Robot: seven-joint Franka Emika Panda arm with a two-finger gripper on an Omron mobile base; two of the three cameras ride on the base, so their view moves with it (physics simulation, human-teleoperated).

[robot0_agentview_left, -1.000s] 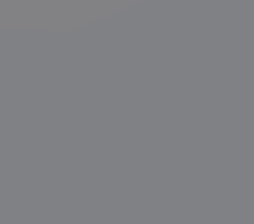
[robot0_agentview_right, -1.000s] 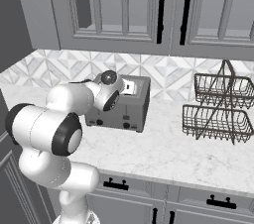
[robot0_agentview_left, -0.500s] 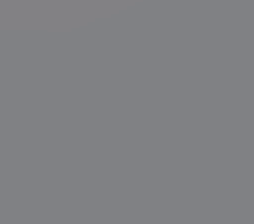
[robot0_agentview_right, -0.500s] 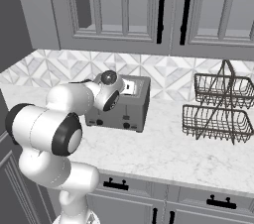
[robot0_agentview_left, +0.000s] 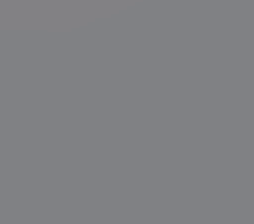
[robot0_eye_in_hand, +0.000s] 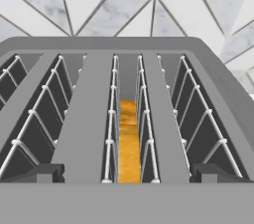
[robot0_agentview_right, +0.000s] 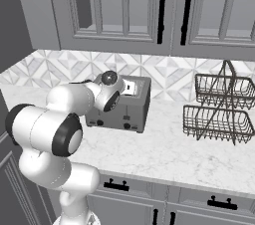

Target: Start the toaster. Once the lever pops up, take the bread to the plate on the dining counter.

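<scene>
Grey toaster (robot0_eye_in_hand: 129, 49); golden-orange bread (robot0_eye_in_hand: 128, 143); white-grey triangle-patterned backsplash (robot0_eye_in_hand: 124, 5).

We could not see the gripper in the right base view, for the arm's own wrist (robot0_agentview_right: 108, 94) covered it and also hid the left end of the toaster (robot0_agentview_right: 130, 112). In the hand view the bread (robot0_eye_in_hand: 128, 143) sat deep in the middle slot, showing just its golden top edge (the rest lay below the slot's wire guides). The two-tier wire basket (robot0_agentview_right: 221, 109) was cut off by the right edge.
</scene>
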